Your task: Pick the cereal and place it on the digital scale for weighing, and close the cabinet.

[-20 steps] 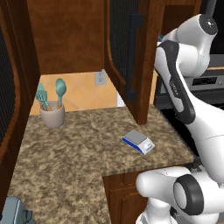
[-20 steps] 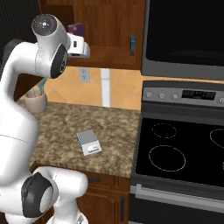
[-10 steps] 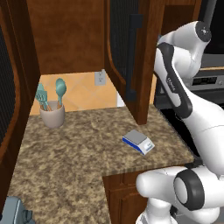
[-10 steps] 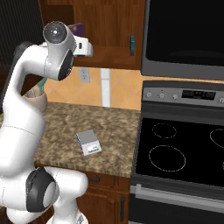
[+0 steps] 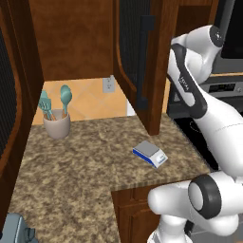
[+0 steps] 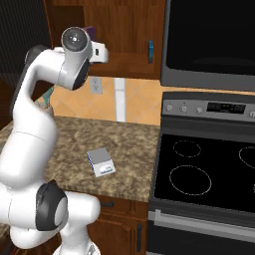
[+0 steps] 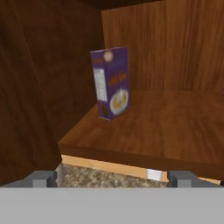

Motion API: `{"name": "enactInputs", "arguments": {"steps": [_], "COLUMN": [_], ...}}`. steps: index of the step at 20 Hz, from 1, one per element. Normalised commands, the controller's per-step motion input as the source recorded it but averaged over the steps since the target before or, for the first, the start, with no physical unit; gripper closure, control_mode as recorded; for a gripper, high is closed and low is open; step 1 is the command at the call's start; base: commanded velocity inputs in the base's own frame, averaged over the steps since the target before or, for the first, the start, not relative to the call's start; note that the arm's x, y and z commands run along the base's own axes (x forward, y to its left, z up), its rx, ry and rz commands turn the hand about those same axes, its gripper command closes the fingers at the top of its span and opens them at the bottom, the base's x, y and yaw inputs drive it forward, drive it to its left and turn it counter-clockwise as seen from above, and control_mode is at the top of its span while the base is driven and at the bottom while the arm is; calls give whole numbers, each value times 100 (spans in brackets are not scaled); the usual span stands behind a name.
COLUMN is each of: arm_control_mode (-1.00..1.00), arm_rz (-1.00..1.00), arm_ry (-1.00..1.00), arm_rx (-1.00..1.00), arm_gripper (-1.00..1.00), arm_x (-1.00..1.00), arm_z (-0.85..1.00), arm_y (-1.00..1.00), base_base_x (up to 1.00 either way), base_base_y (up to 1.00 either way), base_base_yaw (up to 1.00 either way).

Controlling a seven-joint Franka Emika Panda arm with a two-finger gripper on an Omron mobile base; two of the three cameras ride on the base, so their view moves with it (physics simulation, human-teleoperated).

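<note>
The cereal (image 7: 110, 82) stands upright on the wooden shelf inside the cabinet (image 5: 142, 61), toward the shelf's left side near the left wall, set back from the front edge and turned at an angle so that a narrow side and the front face both show. The gripper (image 7: 111, 177) sits short of the shelf edge with its fingers (image 7: 43, 178) spread wide and nothing between them, and the box is well apart from them. The main risk, as I judge it, is that the angled box meets one finger first on the way in and gets pushed or tipped back against the wall instead of being caught squarely; a tall, light carton would topple easily. Coming in low could also knock the fingertips on the shelf's front edge. Moving right and down, the digital scale (image 5: 150, 154) lies flat on the granite counter (image 5: 85, 166) near its front right corner, and its plate looks barely wider than the box, so an off-centre set-down may leave the cereal overhanging or fallen. The open cabinet door, with its mesh panel and black handle (image 5: 144, 61), hangs just beside the raised arm, though how much room lies between them is hard to tell, and a swing outward might clip it.
</note>
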Motion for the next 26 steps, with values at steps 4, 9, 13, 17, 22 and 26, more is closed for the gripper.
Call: {"name": "enactInputs", "arguments": {"steps": [4,9,13,17,22,26], "arm_control_mode": [-100,-100,-100,-100,-100,-100], "arm_rz": [3,0,0,0,0,0], "arm_ry": [0,0,0,0,-1,-1], "arm_rx": [3,0,0,0,0,0], "arm_gripper": [-100,-100,-100,-100,-100,-100], "arm_x": [31,29,20,11,18,21], "arm_z": [0,0,1,4,1,0], "arm_y": [3,34,15,0,1,9], "base_base_x": [0,0,0,0,0,0], "base_base_y": [0,0,0,0,0,0], "base_base_yaw": [0,0,0,0,0,0]}}
